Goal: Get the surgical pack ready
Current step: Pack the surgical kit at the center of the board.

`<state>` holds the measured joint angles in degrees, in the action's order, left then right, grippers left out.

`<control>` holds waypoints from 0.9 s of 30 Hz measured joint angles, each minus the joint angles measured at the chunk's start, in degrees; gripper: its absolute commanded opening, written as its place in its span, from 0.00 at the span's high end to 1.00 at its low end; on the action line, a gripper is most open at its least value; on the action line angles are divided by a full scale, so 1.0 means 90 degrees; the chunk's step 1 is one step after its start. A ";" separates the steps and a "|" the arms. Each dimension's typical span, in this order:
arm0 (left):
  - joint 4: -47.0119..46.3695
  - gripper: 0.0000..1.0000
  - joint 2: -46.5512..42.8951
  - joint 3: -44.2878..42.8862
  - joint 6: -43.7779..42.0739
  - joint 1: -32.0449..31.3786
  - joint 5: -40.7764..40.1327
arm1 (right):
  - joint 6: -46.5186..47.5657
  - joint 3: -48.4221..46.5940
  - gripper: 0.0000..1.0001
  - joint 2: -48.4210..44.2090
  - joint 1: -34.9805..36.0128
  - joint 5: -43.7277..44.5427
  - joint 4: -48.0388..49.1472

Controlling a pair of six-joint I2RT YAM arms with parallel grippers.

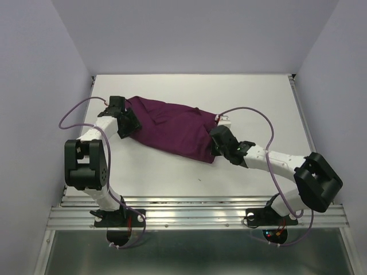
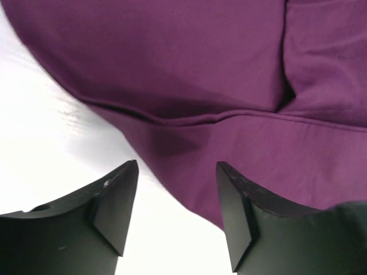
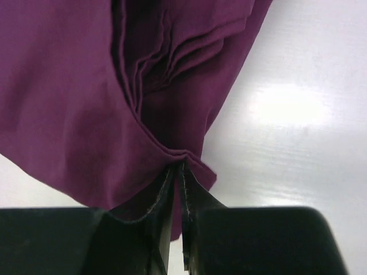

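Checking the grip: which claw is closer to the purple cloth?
Right. The right claw pinches the purple cloth; the left claw is open at its other end.

The glossy white table carried a deep-purple cloth wrap, which lay rumpled and folded over itself in a long band slanting from the far left toward the near right, its edges resting on the surface.

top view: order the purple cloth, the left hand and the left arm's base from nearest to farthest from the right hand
1. purple cloth: touching, its right end pinched in the right hand.
2. left hand: across the cloth, at its left end.
3. left arm's base: bottom left of the view, farthest.
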<state>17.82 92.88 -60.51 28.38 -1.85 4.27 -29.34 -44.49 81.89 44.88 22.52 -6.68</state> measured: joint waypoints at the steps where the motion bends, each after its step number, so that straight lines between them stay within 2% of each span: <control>1: 0.0002 0.31 0.0087 -0.0070 0.0000 -0.0002 0.0005 | 0.0012 -0.0029 0.85 0.0012 -0.0039 -0.0146 -0.0005; 6: 0.0007 0.33 0.0313 -0.0199 -0.0010 -0.0002 0.0024 | 0.0148 -0.0605 0.85 0.0372 -0.0755 -0.0838 0.0000; 11: 0.0027 0.36 0.0488 -0.0248 -0.0078 -0.0002 0.0061 | 0.0170 -0.0690 0.84 0.0367 -0.0770 -0.1120 -0.0117; 17: 0.0104 0.37 0.0520 -0.0296 -0.0151 -0.0007 -0.0126 | 0.0168 -0.0690 0.80 -0.0112 -0.0772 -0.1093 -0.0355; 19: 0.0155 0.37 0.0544 -0.0355 -0.0151 -0.0007 -0.0199 | 0.0168 -0.0702 0.75 -0.0267 -0.0772 -0.1049 -0.0374; 21: 0.0155 0.42 0.0600 -0.0393 -0.0143 -0.0007 -0.0301 | 0.0168 -0.0731 0.69 -0.0333 -0.0787 -0.1037 -0.0376; 22: 0.0155 0.47 0.0639 -0.0413 -0.0143 -0.0007 -0.0347 | 0.0168 -0.0743 0.55 -0.0340 -0.0799 -0.1037 -0.0376; 23: 0.0155 0.60 0.0682 -0.0425 -0.0141 -0.0007 -0.0381 | 0.0168 -0.0746 0.49 -0.0340 -0.0814 -0.1044 -0.0374; 24: 0.0158 0.68 0.0763 -0.0447 -0.0138 -0.0007 -0.0425 | 0.0177 -0.0746 0.36 -0.0340 -0.0838 -0.1071 -0.0381; 25: 0.0153 0.86 0.0833 -0.0459 -0.0131 -0.0007 -0.0461 | 0.0189 -0.0746 0.30 -0.0338 -0.0869 -0.1098 -0.0396; 26: 0.0151 0.97 0.0860 -0.0459 -0.0146 -0.0007 -0.0471 | 0.0204 -0.0746 0.27 -0.0333 -0.0928 -0.1149 -0.0403; 27: 0.0158 1.00 0.0923 -0.0459 -0.0100 -0.0007 -0.0483 | 0.0216 -0.0755 0.24 -0.0308 -0.0984 -0.1214 -0.0413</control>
<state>19.25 101.19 -64.64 27.49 -1.91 -0.08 -27.40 -51.29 79.11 36.03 11.60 -10.39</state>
